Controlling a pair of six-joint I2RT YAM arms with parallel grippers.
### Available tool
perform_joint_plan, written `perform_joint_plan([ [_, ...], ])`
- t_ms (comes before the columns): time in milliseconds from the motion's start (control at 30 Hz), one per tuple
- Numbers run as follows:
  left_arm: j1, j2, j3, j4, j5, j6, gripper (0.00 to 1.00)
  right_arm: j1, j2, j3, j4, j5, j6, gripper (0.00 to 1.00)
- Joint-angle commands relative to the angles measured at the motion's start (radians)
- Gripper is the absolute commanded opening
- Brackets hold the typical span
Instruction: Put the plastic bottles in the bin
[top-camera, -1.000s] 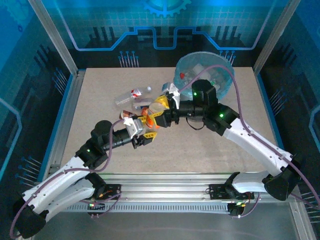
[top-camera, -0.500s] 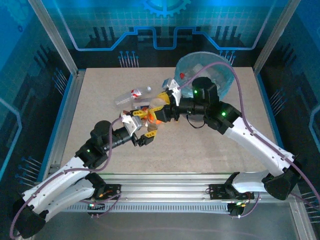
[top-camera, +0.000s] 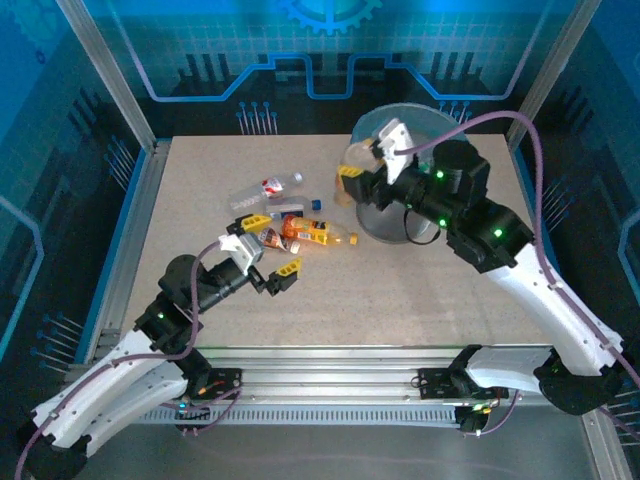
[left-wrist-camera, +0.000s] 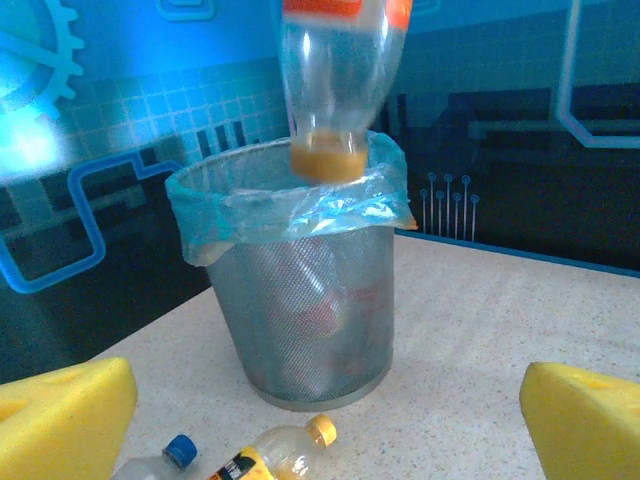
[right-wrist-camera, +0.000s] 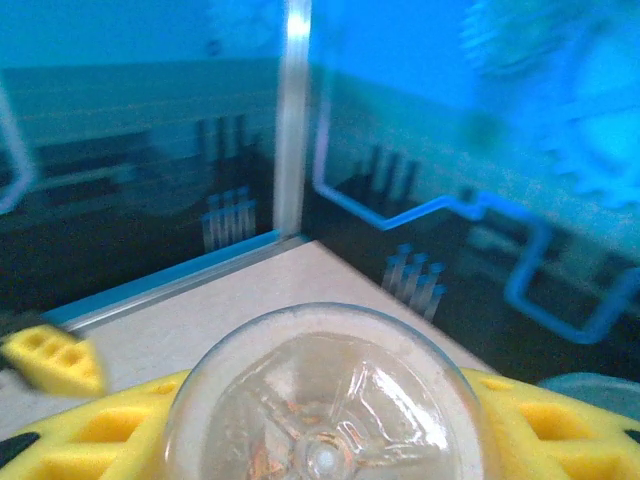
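Lifted off the pile, a bottle hangs clamped in the right gripper at the rim of the bin, while the left gripper has backed off, wide and empty; next, centre it over the opening and release.

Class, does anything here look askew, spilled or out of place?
A clear plastic bottle hangs upside down, cap lowermost, by the rim of the blue-lined grey mesh bin, clamped in the right gripper. Other small bottles lie scattered on the table.

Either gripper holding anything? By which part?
The right gripper grips a bottle by its body near the base, cap down near the bin rim. The left gripper is open, holding nothing.
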Motion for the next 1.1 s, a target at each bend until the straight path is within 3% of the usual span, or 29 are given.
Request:
perform_joint_plan([
  [0,-0.002,-0.02,-0.027,0.0,-0.056,-0.027,0.99,-0.038,0.002,0.082,-0.023,0.237,-0.052,0.36],
  [200,-0.002,-0.027,-0.03,-0.02,-0.089,-0.022,0.99,-0.093,0.163,0.241,-0.116,0.503,-0.156,0.35],
  [500,-0.002,-0.027,-0.036,-0.029,-0.118,-0.011,0.99,-0.196,0.424,0.397,-0.294,0.73,-0.142,0.35],
  [633,-0.001,-0.026,-0.035,-0.033,-0.125,-0.003,0.99,-0.244,0.469,0.394,-0.357,0.734,-0.064,0.36],
  [767,-0.002,-0.021,-0.04,-0.025,-0.13,-0.007,0.99,-0.234,0.457,0.35,-0.341,0.764,-0.051,0.38],
  [1067,-0.001,-0.004,-0.05,-0.006,-0.13,-0.032,0.99,-0.246,0.444,0.233,-0.396,0.751,0.136,0.41],
])
